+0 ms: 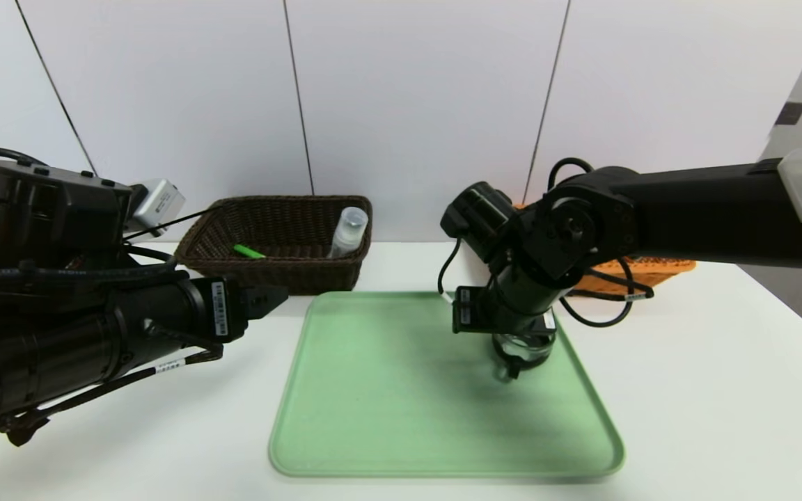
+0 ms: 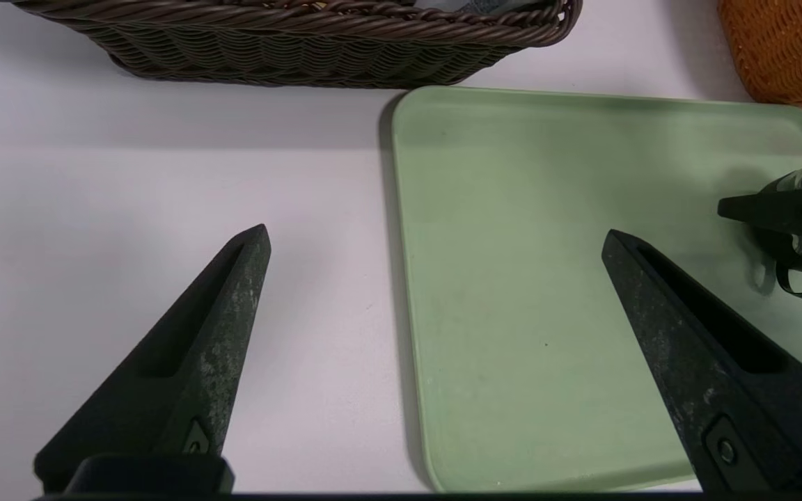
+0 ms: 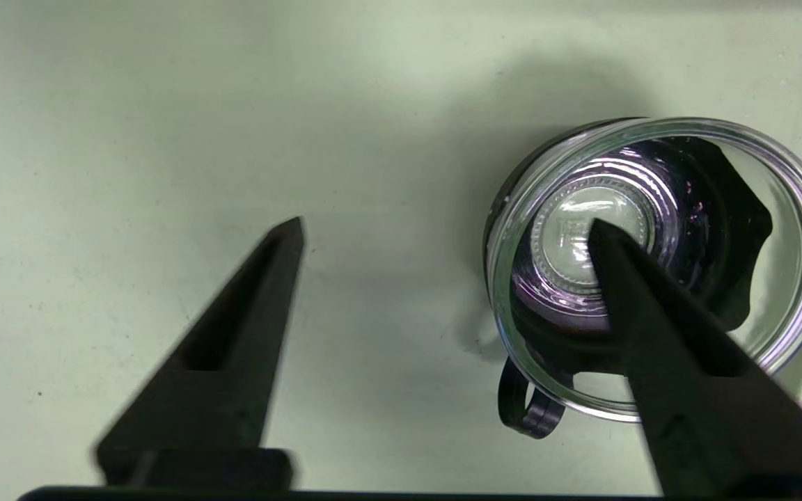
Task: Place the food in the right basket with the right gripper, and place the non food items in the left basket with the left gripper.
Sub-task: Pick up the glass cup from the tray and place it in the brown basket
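Observation:
A clear glass cup (image 1: 525, 350) with a black holder stands upright near the right edge of the green tray (image 1: 387, 396). My right gripper (image 3: 446, 224) hangs over it, open. One finger dips inside the cup (image 3: 651, 181) and the other stands outside over bare tray. Left of the tray, my left gripper (image 2: 434, 233) hovers open and empty above the table. The dark brown left basket (image 1: 282, 275) holds a white bottle (image 1: 349, 229) and a green-handled spoon (image 1: 249, 251). The orange right basket (image 1: 651, 268) shows behind my right arm. The food is out of view.
The white table (image 1: 707, 390) runs around the tray, with a white panelled wall close behind both baskets. My right arm reaches in from the right and covers most of the orange basket. The table's right edge lies near a grey floor.

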### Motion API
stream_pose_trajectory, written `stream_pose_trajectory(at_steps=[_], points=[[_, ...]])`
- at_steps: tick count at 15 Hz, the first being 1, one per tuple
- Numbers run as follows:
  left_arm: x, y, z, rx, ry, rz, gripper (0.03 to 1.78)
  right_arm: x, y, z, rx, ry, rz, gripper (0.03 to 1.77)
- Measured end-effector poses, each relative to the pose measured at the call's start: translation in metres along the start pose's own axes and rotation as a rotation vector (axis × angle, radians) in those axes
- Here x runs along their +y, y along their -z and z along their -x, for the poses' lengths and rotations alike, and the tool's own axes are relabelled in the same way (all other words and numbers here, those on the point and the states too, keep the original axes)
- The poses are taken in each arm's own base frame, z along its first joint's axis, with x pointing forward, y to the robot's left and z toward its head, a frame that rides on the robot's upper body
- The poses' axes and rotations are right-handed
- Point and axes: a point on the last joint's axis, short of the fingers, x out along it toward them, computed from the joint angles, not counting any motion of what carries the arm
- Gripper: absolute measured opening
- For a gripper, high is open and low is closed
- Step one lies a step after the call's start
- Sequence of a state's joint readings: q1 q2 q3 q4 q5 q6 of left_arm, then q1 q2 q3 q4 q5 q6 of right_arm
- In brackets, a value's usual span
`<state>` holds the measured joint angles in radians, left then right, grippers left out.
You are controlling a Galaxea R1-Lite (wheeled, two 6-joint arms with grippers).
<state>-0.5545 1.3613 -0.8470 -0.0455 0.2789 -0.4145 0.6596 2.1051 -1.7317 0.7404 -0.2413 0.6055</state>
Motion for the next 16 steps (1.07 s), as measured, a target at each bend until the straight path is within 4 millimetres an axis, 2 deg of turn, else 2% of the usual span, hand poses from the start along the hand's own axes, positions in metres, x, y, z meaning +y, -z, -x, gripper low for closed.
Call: stream_pose_trajectory(at_steps=[5,6,7,12,16], points=[[0.008,-0.007,-0.002,-0.038,-0.026,0.027,1.69,0.0,0.001,-0.002,0.008,0.003,0.002,0.69],[0.01,-0.009,-0.002,-0.049,-0.033,0.034,1.69,0.0,0.002,-0.002,0.009,0.003,0.002,0.03],[0.013,-0.011,-0.002,-0.055,-0.038,0.039,1.69,0.0,0.001,-0.002,0.008,0.003,0.002,0.08],[0.021,-0.015,0.001,-0.072,-0.049,0.056,1.69,0.001,0.002,0.0,0.008,0.001,0.003,0.08],[0.022,-0.016,0.003,-0.077,-0.049,0.059,1.69,0.003,0.002,0.02,-0.043,-0.015,0.023,0.08]])
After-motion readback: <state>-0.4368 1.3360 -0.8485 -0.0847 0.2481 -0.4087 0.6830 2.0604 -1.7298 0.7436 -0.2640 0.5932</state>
